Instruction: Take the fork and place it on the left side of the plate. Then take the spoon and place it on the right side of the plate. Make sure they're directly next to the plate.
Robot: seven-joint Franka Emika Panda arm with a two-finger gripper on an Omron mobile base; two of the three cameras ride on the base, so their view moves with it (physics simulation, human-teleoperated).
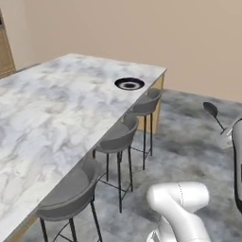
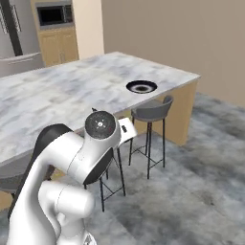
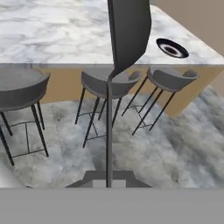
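Marble table [image 1: 56, 108] carries the plate [image 1: 129, 83] near its far right edge, above three grey stools [image 1: 118, 137]. Well right of it, over the floor, the tool [image 3: 107, 183] is pressed together on the spoon [image 3: 127, 33] handle, bowl upward.

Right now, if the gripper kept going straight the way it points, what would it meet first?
The gripper, shut on the spoon, points toward the middle stool below the counter edge; probably the stool first, though depth is unclear.
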